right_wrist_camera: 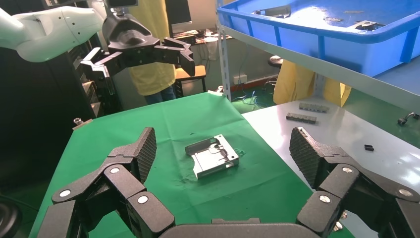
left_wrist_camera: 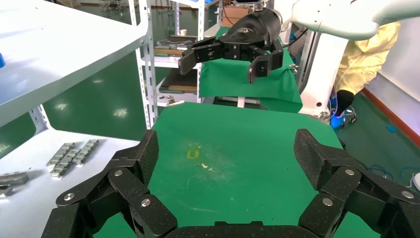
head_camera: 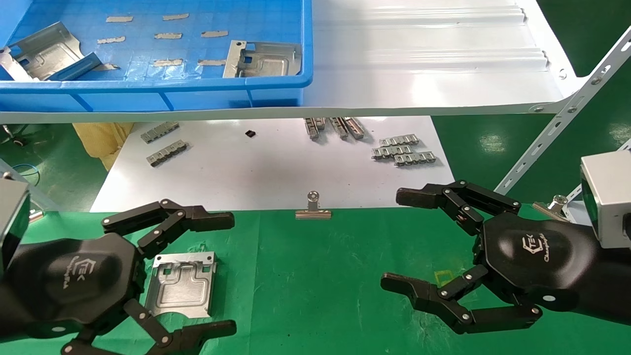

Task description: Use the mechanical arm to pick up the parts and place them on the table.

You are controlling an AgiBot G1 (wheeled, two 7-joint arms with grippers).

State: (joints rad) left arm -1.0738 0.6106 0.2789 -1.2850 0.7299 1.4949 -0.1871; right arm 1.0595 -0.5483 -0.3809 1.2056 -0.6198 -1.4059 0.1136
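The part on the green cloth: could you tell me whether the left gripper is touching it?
Apart. The right wrist view shows the part flat on the table, the open left gripper hovering clear above it.

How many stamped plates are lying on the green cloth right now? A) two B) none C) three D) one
D: one plate lies flat on the green cloth beside the open left gripper, which is not touching it; the other two plates are in the blue bin on the shelf.
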